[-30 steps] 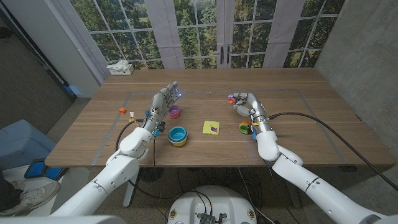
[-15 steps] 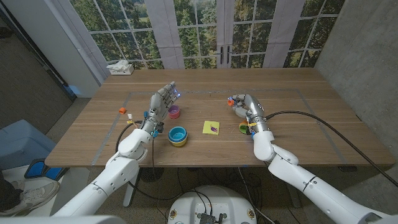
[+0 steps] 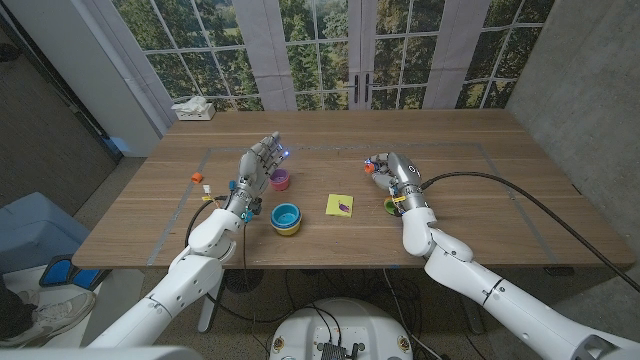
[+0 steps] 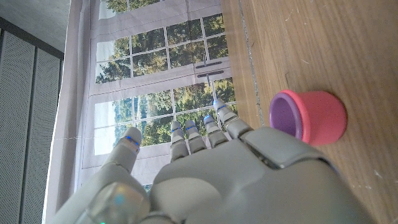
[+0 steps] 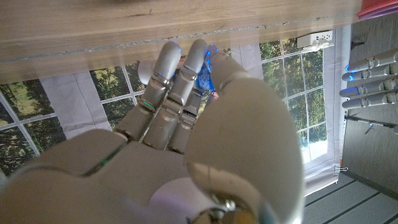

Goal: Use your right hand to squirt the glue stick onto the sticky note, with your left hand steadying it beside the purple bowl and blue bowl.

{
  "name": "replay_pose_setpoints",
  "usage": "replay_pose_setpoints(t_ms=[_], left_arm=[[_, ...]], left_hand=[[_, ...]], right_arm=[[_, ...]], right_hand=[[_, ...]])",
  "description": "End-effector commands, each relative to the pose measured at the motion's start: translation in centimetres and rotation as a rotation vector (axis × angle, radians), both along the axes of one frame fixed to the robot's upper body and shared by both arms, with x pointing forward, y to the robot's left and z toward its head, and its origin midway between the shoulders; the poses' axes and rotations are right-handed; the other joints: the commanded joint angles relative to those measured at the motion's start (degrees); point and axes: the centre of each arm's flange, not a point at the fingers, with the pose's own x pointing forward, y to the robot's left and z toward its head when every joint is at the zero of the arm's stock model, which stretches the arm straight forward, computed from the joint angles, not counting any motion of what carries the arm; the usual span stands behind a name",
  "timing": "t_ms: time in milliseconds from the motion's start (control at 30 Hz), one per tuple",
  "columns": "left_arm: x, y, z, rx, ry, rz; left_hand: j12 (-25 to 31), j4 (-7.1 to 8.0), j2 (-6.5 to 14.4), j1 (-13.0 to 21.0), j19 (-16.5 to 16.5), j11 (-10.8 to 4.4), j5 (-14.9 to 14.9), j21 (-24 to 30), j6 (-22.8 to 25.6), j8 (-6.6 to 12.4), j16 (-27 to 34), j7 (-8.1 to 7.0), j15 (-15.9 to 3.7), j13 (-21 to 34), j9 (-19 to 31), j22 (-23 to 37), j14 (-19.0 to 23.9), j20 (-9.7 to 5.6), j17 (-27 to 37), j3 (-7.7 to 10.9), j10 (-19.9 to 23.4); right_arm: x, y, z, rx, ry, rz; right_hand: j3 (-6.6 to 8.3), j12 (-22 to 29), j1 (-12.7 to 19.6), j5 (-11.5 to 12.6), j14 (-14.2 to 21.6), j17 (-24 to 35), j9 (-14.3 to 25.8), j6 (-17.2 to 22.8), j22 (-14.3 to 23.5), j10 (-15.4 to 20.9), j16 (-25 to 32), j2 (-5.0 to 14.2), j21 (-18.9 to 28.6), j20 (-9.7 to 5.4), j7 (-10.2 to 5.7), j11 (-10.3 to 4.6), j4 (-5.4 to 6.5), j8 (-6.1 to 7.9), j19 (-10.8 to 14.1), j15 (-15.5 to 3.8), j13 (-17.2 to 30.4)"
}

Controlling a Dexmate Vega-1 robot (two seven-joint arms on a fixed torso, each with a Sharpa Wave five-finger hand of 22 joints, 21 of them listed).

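On the wooden table (image 3: 330, 255) I note a small purple bowl with a pink outer wall (image 3: 280, 180), standing upright just beside my left hand (image 3: 258, 165). From the left wrist view the same bowl (image 4: 308, 116) shows a purple interior; I cannot see anything inside it. Nearer to me stands a blue bowl on a yellow base (image 3: 286, 218), its inside blue; I cannot make out any contents. The two bowls stand near each other but apart.

The square yellow-green sticky note (image 3: 339, 205) lies flat on the table between the blue bowl and my right arm, touching neither. A dark purple mark sits on its upper face.

My left hand is raised above the table with fingers spread and upright, holding nothing; the left wrist view confirms extended fingers (image 4: 186, 140).

My right hand (image 3: 388, 170) hovers well beyond the note, fingers curled together. An orange and blue item shows at its fingertips, likely the glue stick (image 3: 371, 163), though I cannot confirm its shape. In the right wrist view, something blue (image 5: 205, 78) shows between the bunched fingers.

A small green round object (image 3: 391, 207) sits beside my right wrist. A small orange piece (image 3: 197, 178) lies towards the table's left side, and a white box (image 3: 193, 109) rests at the far left corner.
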Motion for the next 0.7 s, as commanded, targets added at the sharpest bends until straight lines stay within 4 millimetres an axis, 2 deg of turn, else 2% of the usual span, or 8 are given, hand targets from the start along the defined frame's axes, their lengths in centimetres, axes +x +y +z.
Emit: replay_pose_setpoints(t_ms=[33, 700], left_arm=[[-0.3, 0.1, -0.1, 0.001, -0.008, 0.0], [-0.7, 0.1, 0.0, 0.001, -0.012, 0.007]], left_hand=[[-0.15, -0.16, 0.61, 0.32, 0.09, -0.03, 0.21, -0.09, -0.12, 0.01, -0.04, -0.03, -4.95, -0.06, 0.13, 0.0, -0.18, -1.7, 0.0, -0.07, -0.52], [-0.1, -0.54, 0.64, 0.55, 0.04, -0.02, 0.22, -0.12, -0.26, 0.06, -0.08, 0.05, -4.99, -0.06, 0.13, 0.0, -0.39, -1.68, -0.04, -0.08, -0.58]], right_arm=[[0.7, 0.6, 0.3, -0.082, 0.023, -0.069], [2.2, 0.9, 0.5, -0.124, 0.07, -0.123]], right_hand=[[-0.33, 0.3, 0.21, -0.12, -1.16, 0.28, 0.04, 3.85, 0.15, 0.3, -0.15, -0.12, 0.33, -6.5, 2.9, -0.48, 0.02, 0.32, -0.36, -2.68, 0.14], [-0.7, -0.07, -0.19, -0.49, -1.85, 0.3, -0.3, 2.9, 0.02, -0.62, -0.45, 0.1, 0.37, -6.31, 2.19, -0.77, 0.29, -0.05, -1.14, -2.69, -0.3]])
